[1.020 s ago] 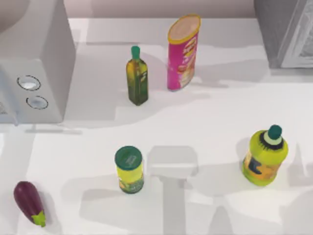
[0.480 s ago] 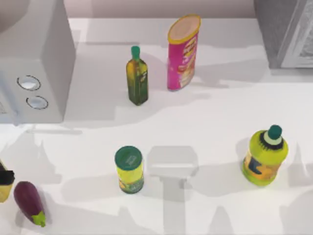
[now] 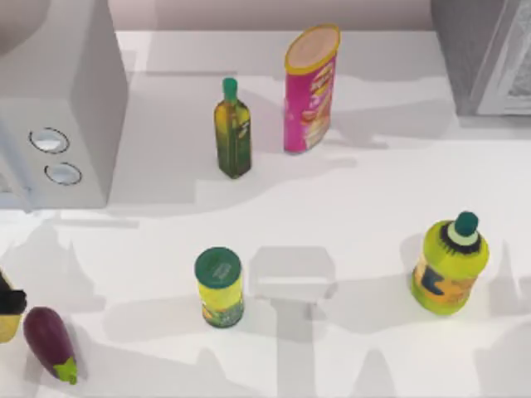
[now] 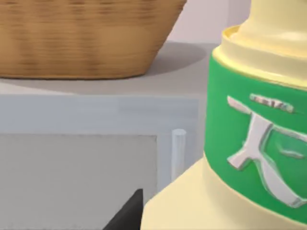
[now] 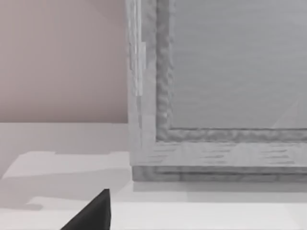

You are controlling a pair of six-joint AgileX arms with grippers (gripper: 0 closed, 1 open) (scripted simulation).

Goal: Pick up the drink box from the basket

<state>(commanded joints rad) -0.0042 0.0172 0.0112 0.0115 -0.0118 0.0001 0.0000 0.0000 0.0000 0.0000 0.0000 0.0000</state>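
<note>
The left gripper [image 3: 8, 301] sits at the left edge of the tabletop, cut off by the frame so that little more than a dark tip shows. It is pinching the drink box [image 4: 249, 143]. In the left wrist view one dark finger [image 4: 129, 215] lies against the box's pale yellow side. The box is out of the basket [image 4: 81, 38], which stands farther back on top of a grey appliance [image 3: 58, 108] at the tabletop's back left corner. Up close the box shows a green band with a raised white emblem, and its top and base are out of frame. From above, only a yellowish sliver of it can be seen, just beside the eggplant [image 3: 50, 342] near the front left corner.

A green-lidded can [image 3: 219, 288] stands near the front edge, and a round yellow-green bottle [image 3: 449, 264] stands toward the right edge. An oil bottle [image 3: 233, 128] and a pink canister [image 3: 310, 87] stand near the back edge.

The right gripper [image 5: 93, 213] appears as a dark wedge facing a grey framed cabinet [image 5: 230, 72]. I cannot tell whether it is spread or pressed together.
</note>
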